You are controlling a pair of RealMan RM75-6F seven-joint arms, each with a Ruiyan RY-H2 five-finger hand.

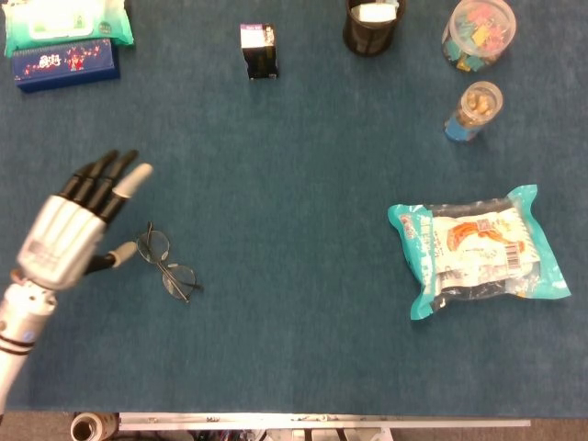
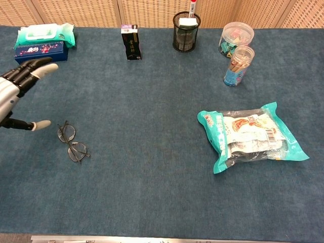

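A pair of thin-framed glasses [image 1: 167, 262] [image 2: 72, 142] lies on the blue table cloth [image 1: 294, 184] at the left. My left hand [image 1: 72, 225] [image 2: 15, 91] hovers just left of the glasses with its fingers spread, holding nothing and apart from the frame. Its thumb tip is the part nearest the glasses. My right hand does not show in either view.
A teal snack bag [image 1: 480, 248] lies at the right. Along the far edge stand a wipes pack [image 1: 66, 20] over a blue box [image 1: 64, 62], a small dark carton [image 1: 259, 50], a mesh pen cup [image 1: 373, 23], a clip jar [image 1: 478, 32] and a snack jar [image 1: 475, 110].
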